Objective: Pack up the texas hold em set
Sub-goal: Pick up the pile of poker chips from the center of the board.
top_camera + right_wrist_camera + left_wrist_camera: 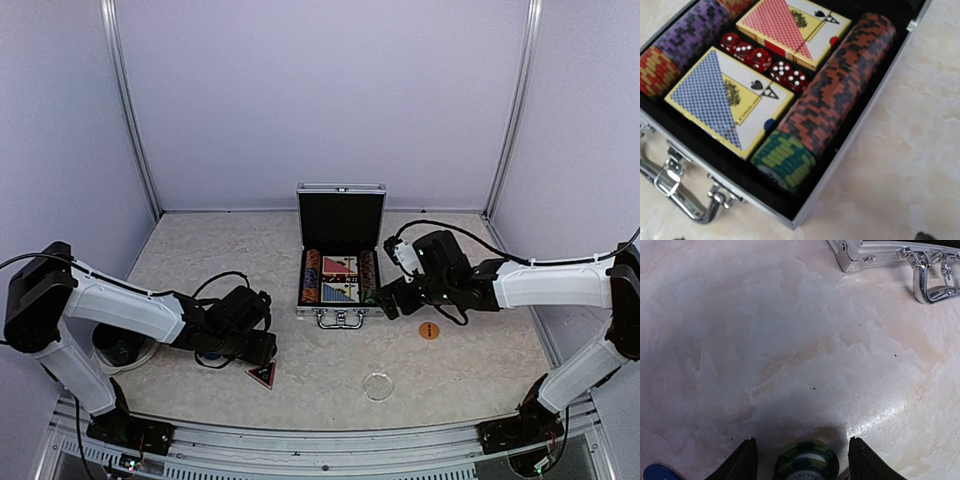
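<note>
Poker case (340, 311) stands open, lid (340, 220) up, midway between the left and right edges of the bench (200, 270) and nearer the far edge. Its decks (727, 107), dice (760, 57) and chip rows (840, 85) are seated inside.

Toward the near-left corner, the left claw (802, 441) straddles a small stack of green chips (807, 462). Its fingers are apart with a gap on each side, not yet pinching. A blue button (654, 472) lies close by, and a dark triangle (262, 375) sits just nearer the near edge. If the fingers close off-centre or too high, the stack could shear and scatter, or only the top chips might lift.

At the case's right side hovers the right claw (392, 297); its fingers are wide apart. Drifting inward, it could knock the lid or a chip row. An orange button (429, 330) lies near it.
</note>
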You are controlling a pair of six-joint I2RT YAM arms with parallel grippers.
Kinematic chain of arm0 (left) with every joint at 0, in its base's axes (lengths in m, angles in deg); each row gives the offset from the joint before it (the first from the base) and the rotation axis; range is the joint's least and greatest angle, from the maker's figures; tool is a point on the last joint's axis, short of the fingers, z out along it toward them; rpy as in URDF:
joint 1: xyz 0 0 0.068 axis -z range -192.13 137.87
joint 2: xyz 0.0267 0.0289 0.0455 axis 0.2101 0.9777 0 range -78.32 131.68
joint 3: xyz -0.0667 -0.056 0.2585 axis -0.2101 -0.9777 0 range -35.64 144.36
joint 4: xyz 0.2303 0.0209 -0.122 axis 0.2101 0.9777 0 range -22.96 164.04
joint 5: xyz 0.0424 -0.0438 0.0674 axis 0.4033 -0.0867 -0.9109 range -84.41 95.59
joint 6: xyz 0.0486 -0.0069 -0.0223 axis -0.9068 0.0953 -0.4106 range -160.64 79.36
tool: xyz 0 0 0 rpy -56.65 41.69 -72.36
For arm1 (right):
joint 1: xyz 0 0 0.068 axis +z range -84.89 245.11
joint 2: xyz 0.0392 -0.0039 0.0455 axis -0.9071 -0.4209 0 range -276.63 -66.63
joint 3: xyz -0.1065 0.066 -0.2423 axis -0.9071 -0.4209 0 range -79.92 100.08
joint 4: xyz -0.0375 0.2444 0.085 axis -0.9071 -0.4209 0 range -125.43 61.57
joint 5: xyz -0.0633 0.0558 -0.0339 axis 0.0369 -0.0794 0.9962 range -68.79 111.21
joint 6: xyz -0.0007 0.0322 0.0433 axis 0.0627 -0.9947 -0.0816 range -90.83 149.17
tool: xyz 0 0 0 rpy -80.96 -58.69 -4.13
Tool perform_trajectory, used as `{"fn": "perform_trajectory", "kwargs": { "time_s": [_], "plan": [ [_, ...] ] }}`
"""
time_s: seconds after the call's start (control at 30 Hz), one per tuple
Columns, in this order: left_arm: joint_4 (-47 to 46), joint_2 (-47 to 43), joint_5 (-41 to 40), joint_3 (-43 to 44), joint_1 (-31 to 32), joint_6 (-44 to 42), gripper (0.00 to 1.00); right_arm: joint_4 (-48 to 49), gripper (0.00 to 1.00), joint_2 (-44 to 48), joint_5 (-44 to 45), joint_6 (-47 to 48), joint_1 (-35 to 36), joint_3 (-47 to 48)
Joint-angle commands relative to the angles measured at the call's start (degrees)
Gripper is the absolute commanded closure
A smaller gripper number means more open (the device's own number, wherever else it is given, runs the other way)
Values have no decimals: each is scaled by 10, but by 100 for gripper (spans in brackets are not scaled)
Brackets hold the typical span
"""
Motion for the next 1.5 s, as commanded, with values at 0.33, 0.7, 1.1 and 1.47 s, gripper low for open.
{"fn": "perform_trajectory", "kwargs": {
  "time_s": [0.33, 0.7, 1.1, 1.47],
  "plan": [
    [107, 1, -3, -12, 25, 24, 32, 14, 1, 21, -2, -9, -5, -21],
    [118, 34, -35, -5, 53, 40, 35, 15, 1, 18, -2, -6, -5, -21],
    [117, 53, -37, -8, 66, 43, 54, 5, 1, 21, -6, -4, -5, -13],
    [136, 40, -59, 9, 66, 36, 70, 5, 1, 26, -8, -8, -5, -10]
  ]
}}
